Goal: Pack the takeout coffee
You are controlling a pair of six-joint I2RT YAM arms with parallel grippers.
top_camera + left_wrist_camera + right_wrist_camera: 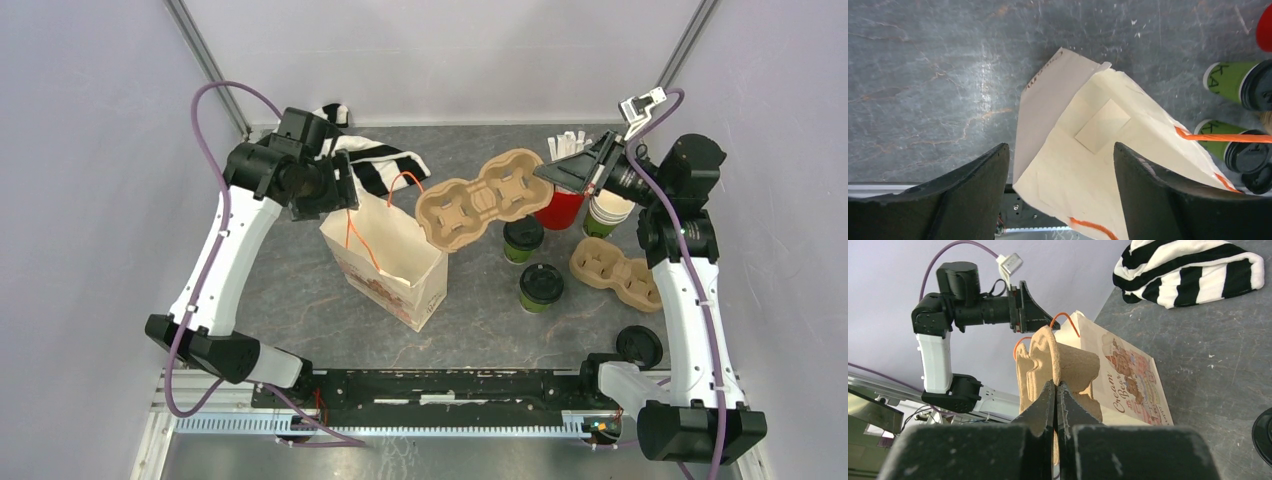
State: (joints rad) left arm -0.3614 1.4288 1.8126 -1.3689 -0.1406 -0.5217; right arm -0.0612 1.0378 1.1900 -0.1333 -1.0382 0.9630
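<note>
The right gripper [1055, 386] is clamping the carrier [472, 205] by its edge, dangling it above the bag [400, 275] for loading. The left gripper [1060, 150], jaws apart, is hovering over the bag's mouth.

The grey, marbled tabletop [300, 300] carries a paper bag [395, 285], standing open left of the middle. A striped cloth [380, 160] lies bunched at the far edge behind it. Right of the bag stand two lidded green cups [523, 238], the nearer cup [541, 287] just in front. A red cup [560, 210] and stacked cups [605, 215] stand farther back. A carrier [612, 270] lies right of the green cups, a loose lid [640, 346] nearer still.
</note>
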